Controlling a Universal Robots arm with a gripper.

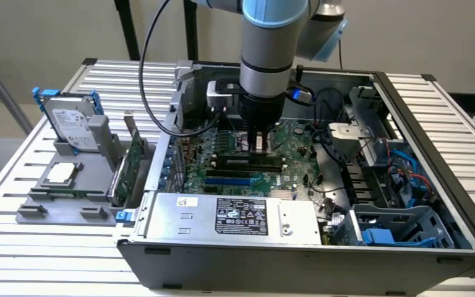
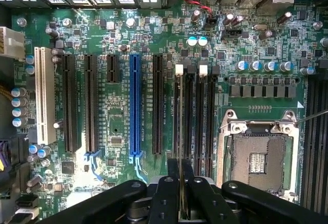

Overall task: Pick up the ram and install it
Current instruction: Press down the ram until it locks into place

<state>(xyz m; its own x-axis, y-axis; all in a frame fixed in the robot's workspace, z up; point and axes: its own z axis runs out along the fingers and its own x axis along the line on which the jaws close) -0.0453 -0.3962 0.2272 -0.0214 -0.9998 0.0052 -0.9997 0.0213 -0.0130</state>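
We are holding the thin green ram stick [image 2: 180,131] edge-on between the black gripper [image 2: 181,193] fingers, which are pressed in on its two faces near the middle. In the wrist view the stick is showing as a narrow pale line, its long axis running straight along the black memory slots [image 2: 205,116] with white latches, and it is sitting over the first of those slots; we cannot tell whether it is touching it. In the exterior view the gripper [image 1: 258,141] is pointing straight down into the open grey computer case [image 1: 303,253], just above the green motherboard [image 1: 237,167].

Going from the exterior view's left: a silver hard drive [image 1: 71,127] with blue rails is standing upright in a grey plastic holder [image 1: 64,185] on the slatted metal table [image 1: 23,247]. A taller green expansion card [image 1: 130,167] is leaning just beside the case wall. Inside the case, a grey power supply box [image 1: 237,216] with a black label is lying along the near edge, close beside the memory slots. Farther toward the exterior view's right, black cables [image 1: 328,161] are looping over the board and a blue-grey drive cage [image 1: 394,226] is sitting in the corner.

In the wrist view a white expansion slot [image 2: 43,96], several black ones and a long blue slot [image 2: 135,106] are lying parallel to the stick, and the open silver processor socket [image 2: 259,157] is lying on the other side.
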